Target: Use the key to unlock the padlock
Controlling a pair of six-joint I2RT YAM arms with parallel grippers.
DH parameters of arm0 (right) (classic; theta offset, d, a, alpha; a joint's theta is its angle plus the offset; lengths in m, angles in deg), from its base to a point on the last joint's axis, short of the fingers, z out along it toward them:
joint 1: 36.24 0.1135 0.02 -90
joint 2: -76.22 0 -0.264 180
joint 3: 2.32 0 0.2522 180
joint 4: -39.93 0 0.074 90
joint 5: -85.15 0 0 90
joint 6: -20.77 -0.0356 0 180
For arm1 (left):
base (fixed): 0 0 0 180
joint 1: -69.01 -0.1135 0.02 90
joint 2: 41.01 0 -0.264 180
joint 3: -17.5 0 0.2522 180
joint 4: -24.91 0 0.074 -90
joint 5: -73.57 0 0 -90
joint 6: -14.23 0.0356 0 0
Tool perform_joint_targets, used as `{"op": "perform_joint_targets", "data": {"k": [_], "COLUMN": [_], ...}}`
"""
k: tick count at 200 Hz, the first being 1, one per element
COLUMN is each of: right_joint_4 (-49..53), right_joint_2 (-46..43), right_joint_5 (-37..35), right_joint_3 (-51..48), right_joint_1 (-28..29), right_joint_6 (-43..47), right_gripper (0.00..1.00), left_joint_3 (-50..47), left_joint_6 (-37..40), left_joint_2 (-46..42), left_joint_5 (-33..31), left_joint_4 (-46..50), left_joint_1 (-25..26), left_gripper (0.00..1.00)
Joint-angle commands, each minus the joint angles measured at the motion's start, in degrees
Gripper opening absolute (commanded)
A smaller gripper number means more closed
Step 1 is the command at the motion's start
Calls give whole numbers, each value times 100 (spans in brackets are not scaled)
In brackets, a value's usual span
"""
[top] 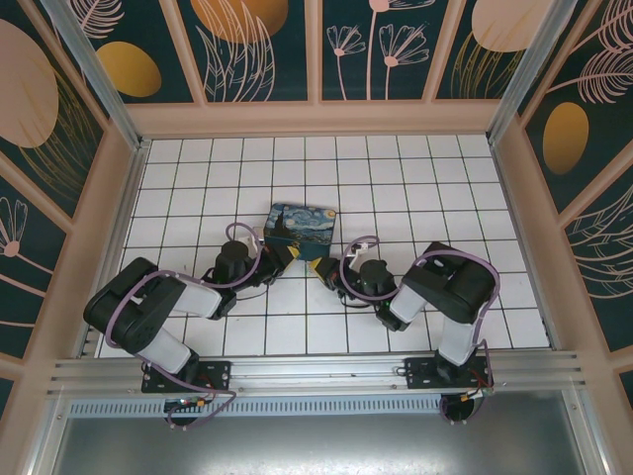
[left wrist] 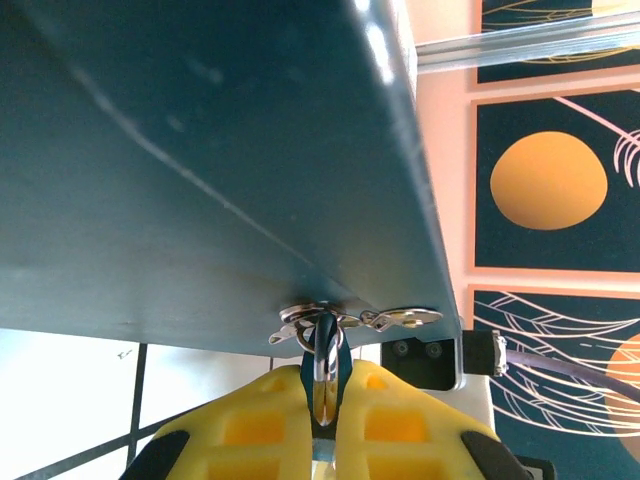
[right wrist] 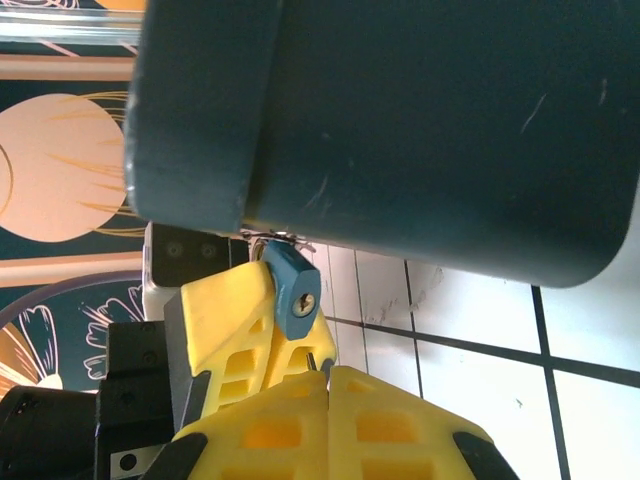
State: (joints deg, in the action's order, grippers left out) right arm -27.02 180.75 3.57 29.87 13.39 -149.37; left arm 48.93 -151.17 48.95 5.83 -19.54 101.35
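The padlock (right wrist: 297, 285) is a small blue block with its keyhole facing the right wrist camera. It hangs from a silvery latch (left wrist: 340, 320) on the near edge of the painted box (top: 302, 230). My left gripper (left wrist: 327, 395) is shut on the padlock (left wrist: 327, 360), with the silvery shackle showing between its yellow fingers (right wrist: 230, 320). My right gripper (right wrist: 328, 375) is shut on the key (right wrist: 312, 361). Only the key's thin dark tip sticks out, just below the keyhole and apart from it. In the top view the left gripper (top: 285, 257) and right gripper (top: 329, 269) meet at the box's near edge.
The box's dark front side fills much of both wrist views. White tiled floor (top: 415, 188) stretches around the box, bounded by beige-framed patterned walls (top: 554, 139). The aluminium rail (top: 316, 371) carries both arm bases at the near edge.
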Motion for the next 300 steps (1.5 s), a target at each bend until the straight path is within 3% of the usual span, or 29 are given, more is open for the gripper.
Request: {"op": "perform_joint_targets", "data": {"k": [1, 173, 261, 300], "right_joint_4": [-143, -6, -571, -49], "right_joint_2": [132, 300, 690, 461], "right_joint_5": [-148, -78, -209, -192], "right_joint_3": [146, 537, 628, 850], "right_joint_1": [47, -70, -76, -45], "right_joint_6": [-109, -107, 165, 789], "right_gripper": [0, 0, 0, 0], "left_joint_3": [-39, -113, -106, -88], "left_joint_6": [-107, 24, -941, -927], "left_joint_2": [-175, -223, -133, -254], "left_joint_5": [30, 76, 468, 493], "left_joint_4": [-474, -452, -1189, -911], "left_joint_1": [-26, -30, -17, -17], "left_gripper": [0, 0, 0, 0]}}
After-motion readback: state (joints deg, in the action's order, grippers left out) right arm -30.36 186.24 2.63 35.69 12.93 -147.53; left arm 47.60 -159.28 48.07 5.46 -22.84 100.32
